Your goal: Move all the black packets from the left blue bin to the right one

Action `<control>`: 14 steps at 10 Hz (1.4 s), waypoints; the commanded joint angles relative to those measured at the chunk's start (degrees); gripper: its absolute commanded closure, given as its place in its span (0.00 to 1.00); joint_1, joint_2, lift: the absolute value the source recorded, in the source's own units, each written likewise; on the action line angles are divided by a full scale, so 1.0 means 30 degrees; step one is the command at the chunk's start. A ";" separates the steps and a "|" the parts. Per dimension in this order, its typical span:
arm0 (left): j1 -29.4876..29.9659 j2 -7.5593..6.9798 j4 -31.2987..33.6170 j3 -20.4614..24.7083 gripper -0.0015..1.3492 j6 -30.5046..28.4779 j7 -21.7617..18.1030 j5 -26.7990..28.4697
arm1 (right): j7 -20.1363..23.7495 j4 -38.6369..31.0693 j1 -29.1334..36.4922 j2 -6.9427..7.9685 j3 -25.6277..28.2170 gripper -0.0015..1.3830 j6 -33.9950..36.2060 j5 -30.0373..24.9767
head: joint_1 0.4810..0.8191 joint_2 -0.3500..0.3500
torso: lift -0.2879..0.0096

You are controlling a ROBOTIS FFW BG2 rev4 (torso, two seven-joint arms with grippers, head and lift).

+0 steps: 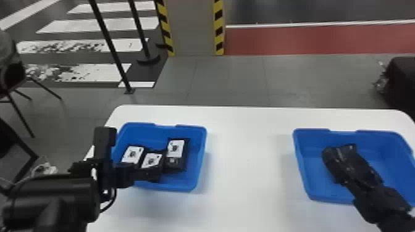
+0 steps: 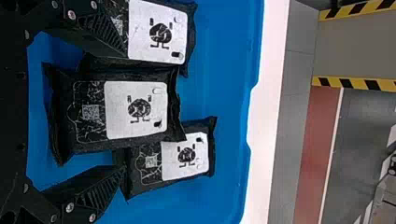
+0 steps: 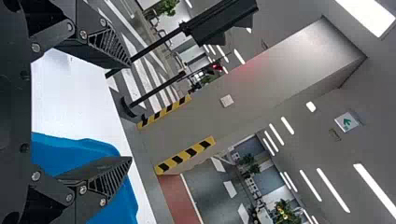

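Inside the left blue plastic bin (image 1: 200,157), which stands on the white table (image 1: 247,172), lie three flat black packets with white labels. The middle packet (image 2: 135,109) lies partly on top of the right packet (image 2: 184,156), and the left packet (image 2: 159,35) is just beside it on the other side. The black left gripper (image 1: 136,174) is at this bin, and its two fingers are spread apart, one at each side of the middle packet; they do not pinch it. Well apart from there, on the same table, is the right blue plastic bin (image 1: 301,163). The black right gripper (image 1: 338,154) is over this bin; its fingers are also spread wide, with nothing held between them. Behind the table stands a grey pillar (image 1: 193,27) with yellow-and-black striped edges.
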State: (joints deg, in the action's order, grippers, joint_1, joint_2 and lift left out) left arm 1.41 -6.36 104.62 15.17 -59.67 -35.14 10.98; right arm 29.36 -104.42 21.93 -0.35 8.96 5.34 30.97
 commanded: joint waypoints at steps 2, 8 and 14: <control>-0.1267 -0.0752 -0.2883 -0.1132 0.18 0.1281 -0.0033 -0.0877 | 0.0028 0.0001 0.0000 0.0000 0.0000 0.26 -0.0002 0.0019 | 0.63 0.70 | 0.60; -0.0423 -0.0869 -0.2836 -0.0604 0.90 0.2593 -0.1264 -0.1493 | 0.0057 -0.0093 0.0235 0.0029 0.0000 0.26 0.0045 0.0225 | 0.63 0.66 | 0.60; 0.3655 -0.0664 0.4195 0.0421 0.90 0.5265 -0.4311 -0.3338 | 0.0555 -0.0374 -0.0047 0.0029 -0.0820 0.26 0.0420 0.0605 | 0.63 0.67 | 0.60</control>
State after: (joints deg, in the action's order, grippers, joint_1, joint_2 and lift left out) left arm 11.86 -8.52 116.80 16.61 -46.45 -48.06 2.41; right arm 30.96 -105.47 21.99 -0.26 6.80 6.30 32.69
